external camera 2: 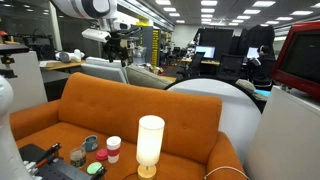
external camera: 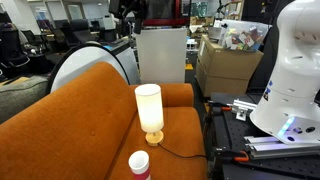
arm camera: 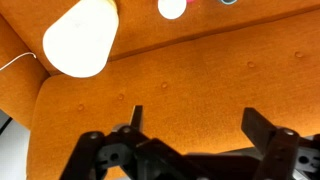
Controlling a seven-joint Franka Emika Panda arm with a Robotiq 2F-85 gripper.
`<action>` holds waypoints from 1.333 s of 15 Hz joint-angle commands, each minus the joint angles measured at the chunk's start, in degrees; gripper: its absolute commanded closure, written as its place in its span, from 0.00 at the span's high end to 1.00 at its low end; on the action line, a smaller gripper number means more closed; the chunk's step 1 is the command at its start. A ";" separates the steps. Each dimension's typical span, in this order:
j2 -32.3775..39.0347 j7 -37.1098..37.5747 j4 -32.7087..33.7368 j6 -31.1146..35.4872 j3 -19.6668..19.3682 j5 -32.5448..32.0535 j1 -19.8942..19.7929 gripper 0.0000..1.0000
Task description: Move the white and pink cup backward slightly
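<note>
The white and pink cup stands on the orange sofa seat, just beside the tall glowing lamp. In an exterior view the cup is at the bottom edge, in front of the lamp. In the wrist view only its white round top shows at the upper edge, next to the lamp's top. My gripper is open and empty, its two dark fingers spread over the sofa's backrest. In an exterior view it hangs high above the sofa back, far from the cup.
A blue-grey mug, a clear glass cup and two flat lids, one pink and one green, stand on the seat beside the white and pink cup. The lamp's cord runs across the seat. The robot's white base is next to the sofa. Cardboard boxes and a white panel stand behind.
</note>
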 commanded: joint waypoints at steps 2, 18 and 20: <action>-0.02 -0.06 0.12 -0.17 0.12 0.06 -0.15 1.00; 1.53 -0.47 -0.56 1.14 -0.34 0.67 -0.15 1.00; 3.66 -1.14 -1.52 2.08 -0.92 1.36 -0.01 1.00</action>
